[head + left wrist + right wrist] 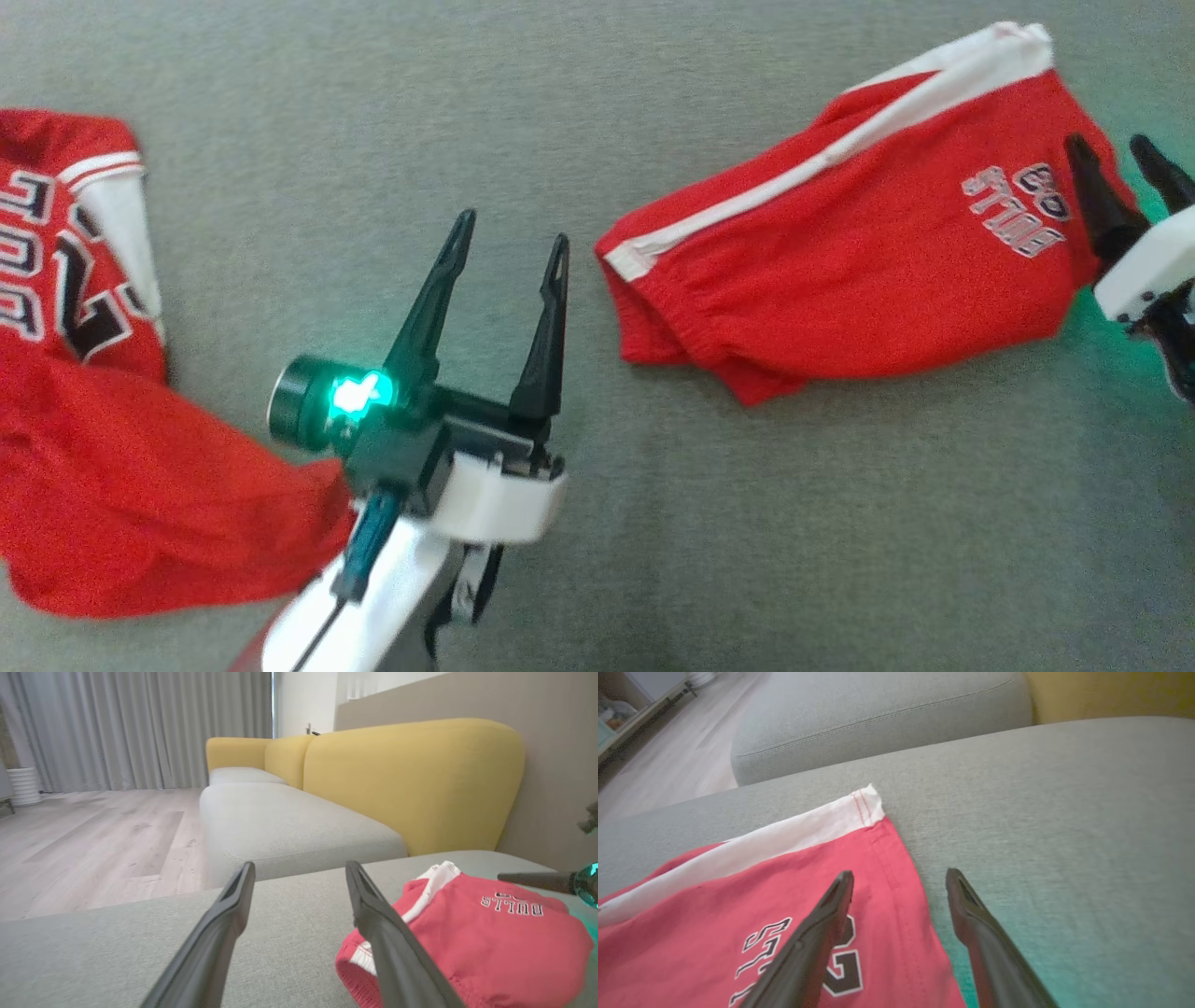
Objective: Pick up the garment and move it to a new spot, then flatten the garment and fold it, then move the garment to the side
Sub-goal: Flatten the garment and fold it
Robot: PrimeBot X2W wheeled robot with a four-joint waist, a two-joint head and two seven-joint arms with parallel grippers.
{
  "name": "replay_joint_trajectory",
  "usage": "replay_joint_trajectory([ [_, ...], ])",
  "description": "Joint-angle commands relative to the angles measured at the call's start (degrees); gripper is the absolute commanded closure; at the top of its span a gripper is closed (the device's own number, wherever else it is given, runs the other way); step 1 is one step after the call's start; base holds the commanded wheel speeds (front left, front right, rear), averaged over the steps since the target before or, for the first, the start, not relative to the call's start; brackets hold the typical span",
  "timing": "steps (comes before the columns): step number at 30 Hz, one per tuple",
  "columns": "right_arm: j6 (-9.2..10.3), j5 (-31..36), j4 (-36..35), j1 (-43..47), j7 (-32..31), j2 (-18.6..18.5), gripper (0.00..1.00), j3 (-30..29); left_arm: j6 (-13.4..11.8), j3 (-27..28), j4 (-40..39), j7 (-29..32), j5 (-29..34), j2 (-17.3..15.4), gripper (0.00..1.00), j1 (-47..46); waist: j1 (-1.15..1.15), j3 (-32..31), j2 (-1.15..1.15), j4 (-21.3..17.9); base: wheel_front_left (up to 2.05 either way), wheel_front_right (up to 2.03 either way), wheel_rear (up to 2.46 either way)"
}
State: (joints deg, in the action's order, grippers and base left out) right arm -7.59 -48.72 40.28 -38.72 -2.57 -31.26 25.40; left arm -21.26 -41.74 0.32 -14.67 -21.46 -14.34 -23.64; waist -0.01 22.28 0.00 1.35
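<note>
Your left gripper (pixel 512 238) is open and holds nothing. Its fingers sit over bare grey seat cushion (pixel 747 523), between the red jersey (pixel 93 467) and the red Bulls shorts (pixel 840 252). Your right gripper (pixel 1111 149) is spread wide too, gripping nothing. One finger (pixel 822 933) is over the shorts' printed end, the other over cushion just past the hem; contact can't be told. The shorts lie folded, white side stripe up, on the cushion's right part, well apart from the crumpled jersey at left. A yellow backrest (pixel 411 779) stands behind.
</note>
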Motion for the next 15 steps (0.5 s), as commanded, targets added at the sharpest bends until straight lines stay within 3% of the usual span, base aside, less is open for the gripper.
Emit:
replay_joint_trajectory([
  [1,0.1,-1.81,-0.21,1.31,-0.72,-1.88,0.0,0.44,-0.29,3.67,-3.19,-0.31,1.93,0.37,0.0,2.13,0.01,0.48,0.0,1.97,0.0,0.0,0.0],
  [7,0.1,-6.09,3.52,1.54,-4.39,-2.23,0.0,2.24,2.89,8.38,-6.05,-0.32,7.53,4.61,0.0,7.16,0.01,1.13,0.0,4.87,0.0,0.0,0.0],
  [8,0.1,-6.79,3.8,1.64,-4.86,-2.0,0.16,2.7,3.65,8.98,-6.08,-0.32,8.22,5.18,0.0,7.45,0.01,1.13,0.0,5.05,0.0,0.0,0.0],
  [9,0.1,-7.17,3.98,1.6,-4.84,-1.88,0.82,3.14,4.47,9.45,-6.14,-0.32,8.99,5.62,0.0,7.59,0.01,1.12,0.0,5.11,0.0,0.0,0.0],
  [10,0.1,-7.16,4.2,1.46,-4.28,-1.93,1.0,3.56,5.14,9.97,-6.22,-0.32,9.77,6.02,0.0,7.67,0.01,1.07,0.0,5.07,0.0,0.0,0.0],
  [15,0.1,-6.89,6.76,0.74,-0.55,-1.8,1.0,4.02,7.0,12.18,-6.69,-0.32,12.38,7.06,0.0,8.29,0.01,0.28,0.0,3.6,0.0,0.0,0.0],
])
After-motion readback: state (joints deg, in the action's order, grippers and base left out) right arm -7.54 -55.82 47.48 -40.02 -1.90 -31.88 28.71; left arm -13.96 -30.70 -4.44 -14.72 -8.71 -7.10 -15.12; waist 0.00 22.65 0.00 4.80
